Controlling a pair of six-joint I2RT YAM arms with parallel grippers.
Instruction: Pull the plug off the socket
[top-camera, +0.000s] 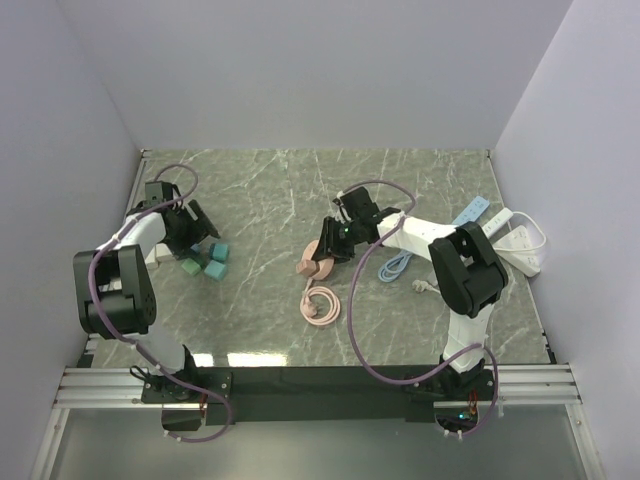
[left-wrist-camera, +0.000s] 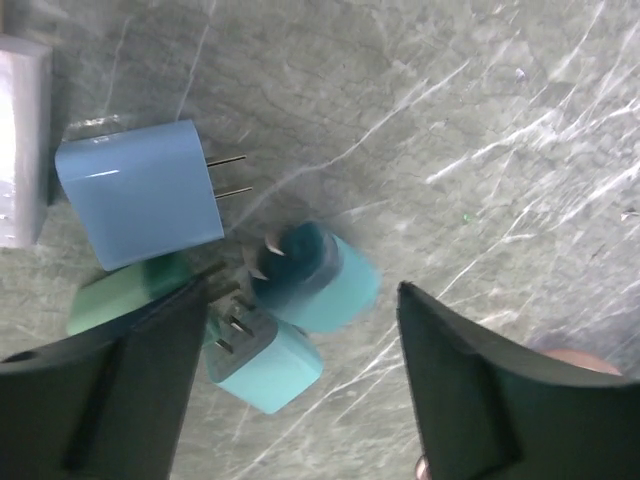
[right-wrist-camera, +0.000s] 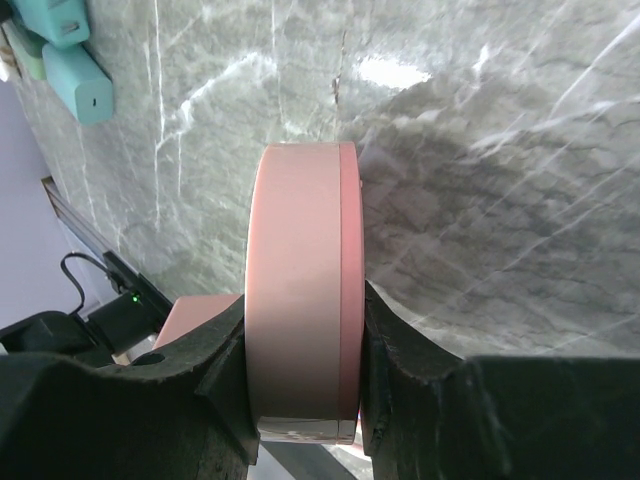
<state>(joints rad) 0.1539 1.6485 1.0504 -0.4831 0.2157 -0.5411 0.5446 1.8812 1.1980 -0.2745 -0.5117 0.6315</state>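
The round pink socket (right-wrist-camera: 300, 290) stands on edge on the marble table, and my right gripper (right-wrist-camera: 300, 370) is shut on its two flat faces. From above the socket (top-camera: 316, 262) is mid-table, in front of the right gripper (top-camera: 338, 238). A pink block (right-wrist-camera: 195, 315) shows beside one finger; I cannot tell whether it is plugged in. Several loose plugs lie at the left: a blue plug (left-wrist-camera: 140, 195), a dark-faced teal plug (left-wrist-camera: 320, 275), a light teal plug (left-wrist-camera: 265, 360) and a green plug (left-wrist-camera: 125, 295). My left gripper (left-wrist-camera: 305, 300) hangs open over them, holding nothing.
A coiled pink cable (top-camera: 320, 303) lies in front of the socket. A blue cable (top-camera: 395, 265) and white power strips (top-camera: 515, 240) lie by the right wall. The plug pile (top-camera: 207, 262) sits near the left wall. A white object (left-wrist-camera: 20, 140) lies beside the blue plug.
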